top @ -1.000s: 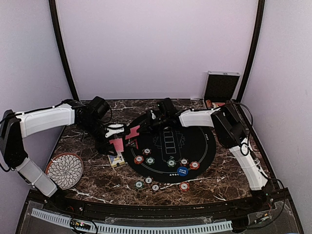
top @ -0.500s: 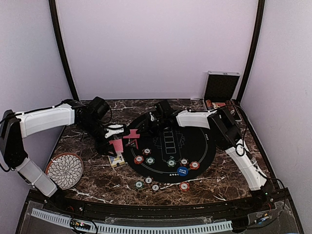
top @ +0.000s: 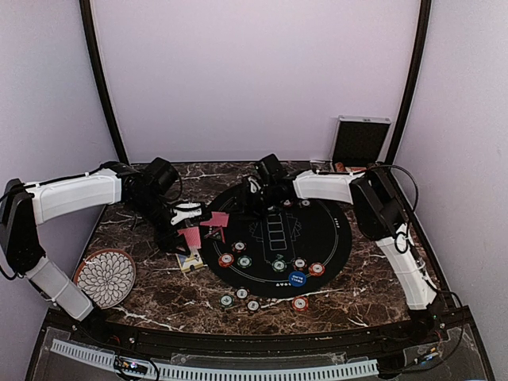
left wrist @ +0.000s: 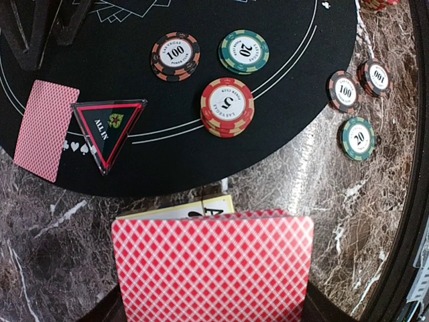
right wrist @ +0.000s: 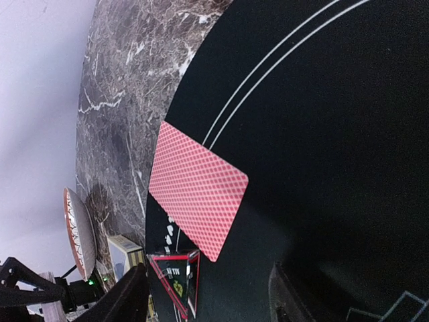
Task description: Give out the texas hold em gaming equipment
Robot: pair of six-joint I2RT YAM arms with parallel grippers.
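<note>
My right claw [right wrist: 209, 303] just let go and backed off, jaws wide. The card [right wrist: 196, 190] now lies flat at the mat's [right wrist: 322, 134] left edge, so it's dealt. My left claw [top: 184, 222] stays clamped on the deck [left wrist: 213, 268].

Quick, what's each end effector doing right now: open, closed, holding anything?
Left end effector: closed on red-backed playing cards.
Right end effector: open, holding nothing; a single red-backed card lies on the black mat.
</note>
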